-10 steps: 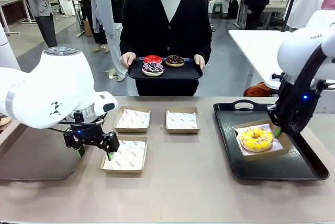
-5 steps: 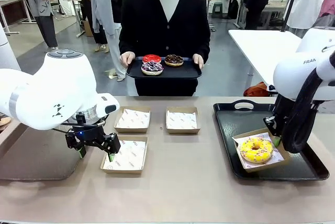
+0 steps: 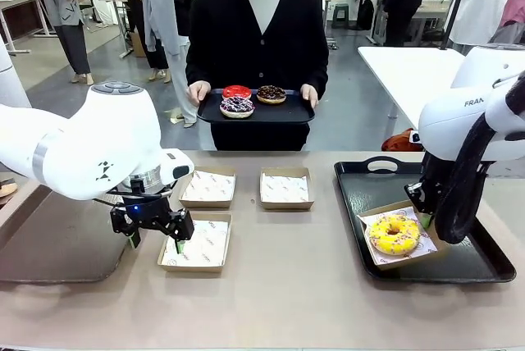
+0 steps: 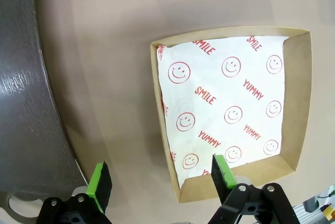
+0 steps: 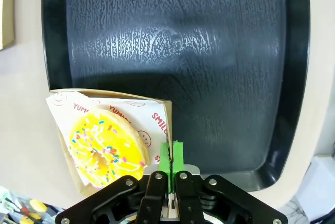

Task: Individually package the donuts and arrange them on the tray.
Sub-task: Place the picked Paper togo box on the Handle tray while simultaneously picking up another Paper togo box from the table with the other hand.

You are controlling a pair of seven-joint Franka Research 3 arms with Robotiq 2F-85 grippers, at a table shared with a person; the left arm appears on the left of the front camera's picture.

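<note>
The right jaws are pressed together on the wall of the cardboard box (image 5: 125, 95) that holds the yellow donut (image 5: 107, 148). The green pads (image 5: 177, 156) meet on its rim with only card and a paper corner between them. From the front that grip is mostly hidden behind the right arm (image 3: 459, 121) and its black hose (image 3: 455, 203), and only a sliver of green shows by the box's corner. The box sits toward the near left of the black tray (image 3: 361, 191); whether its corner rides on the tray's rim is hard to tell.

The left jaws stand wide apart astride one wall of an empty box (image 4: 159, 124). One pad (image 4: 99, 182) is over the bare surface (image 4: 104, 51), the other over the smiley-printed paper (image 4: 230, 93); I cannot tell whether they touch or hover. A second empty box (image 3: 207, 204) and a third empty box (image 3: 286, 207) lie beyond.

Across the surface a person holds a smaller tray (image 3: 283, 113) carrying the red donut (image 3: 237, 91), the chocolate donut (image 3: 271, 94) and the purple donut (image 3: 236, 106). Their sprinkles are too small to read. A grey tray (image 3: 49, 244) is cut off at the left.
</note>
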